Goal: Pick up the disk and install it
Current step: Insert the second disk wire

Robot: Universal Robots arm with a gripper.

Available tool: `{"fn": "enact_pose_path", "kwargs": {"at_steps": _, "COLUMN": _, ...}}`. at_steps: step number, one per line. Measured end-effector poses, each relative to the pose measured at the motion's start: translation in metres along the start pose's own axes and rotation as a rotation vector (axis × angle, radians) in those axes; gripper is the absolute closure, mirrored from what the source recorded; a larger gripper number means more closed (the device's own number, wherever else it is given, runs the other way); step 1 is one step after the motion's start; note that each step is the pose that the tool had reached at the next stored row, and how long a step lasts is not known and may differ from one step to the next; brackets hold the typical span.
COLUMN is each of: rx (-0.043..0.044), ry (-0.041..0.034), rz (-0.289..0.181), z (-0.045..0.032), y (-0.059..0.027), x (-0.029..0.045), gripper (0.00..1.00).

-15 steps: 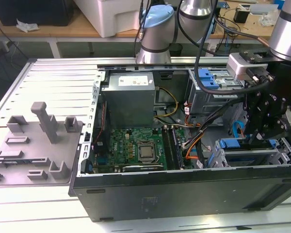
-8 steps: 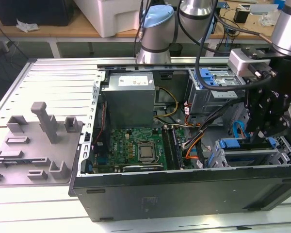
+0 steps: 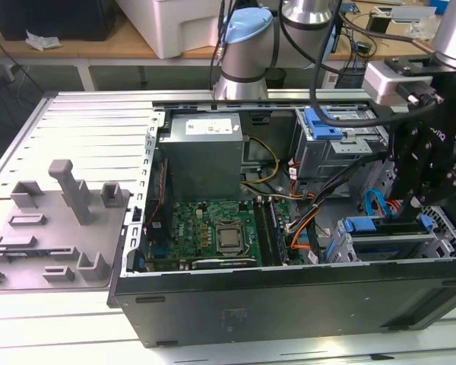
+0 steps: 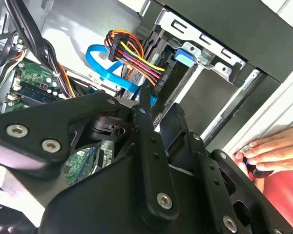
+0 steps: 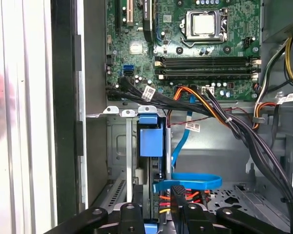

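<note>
The disk (image 5: 151, 141) stands on edge in the lower drive cage (image 3: 380, 247) at the case's front corner, on the exterior view's right. Blue rail pieces show at both of its ends (image 3: 361, 225). In the second wrist view its blue end tab (image 4: 185, 56) sits under the cage's metal lip. My gripper (image 5: 157, 207) hangs over the end of the disk that faces the inside of the case, one black finger on each side of it (image 4: 161, 105). It is not yet shut on the disk. A blue data cable (image 5: 195, 181) and a coloured power plug (image 4: 154, 78) lie right beside the fingers.
The open case holds a motherboard (image 3: 213, 228), a grey power-supply box (image 3: 205, 152) and an upper cage with a blue bracket (image 3: 323, 125). Black cable bundles (image 5: 244, 131) cross near the cage. A grey fixture plate (image 3: 53, 228) lies at the exterior view's left. A person's hand (image 4: 276, 151) rests outside the case wall.
</note>
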State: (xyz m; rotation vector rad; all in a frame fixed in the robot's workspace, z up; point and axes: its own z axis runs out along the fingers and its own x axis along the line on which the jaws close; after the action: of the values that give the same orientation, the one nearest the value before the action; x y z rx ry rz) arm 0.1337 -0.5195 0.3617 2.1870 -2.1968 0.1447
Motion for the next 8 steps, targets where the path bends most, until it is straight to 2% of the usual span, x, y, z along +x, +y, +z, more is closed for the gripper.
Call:
{"fn": "enact_pose_path", "kwargs": {"at_steps": 4, "rx": 0.0016, "ry": 0.0009, "rz": 0.000, "z": -0.0060, "y": 0.0000, "x": -0.0001, "gripper": 0.64}}
{"fn": "enact_pose_path", "kwargs": {"at_steps": 8, "rx": 0.0018, "ry": 0.0017, "rz": 0.000, "z": -0.0064, "y": 0.0001, "x": 0.0000, "gripper": 0.64}}
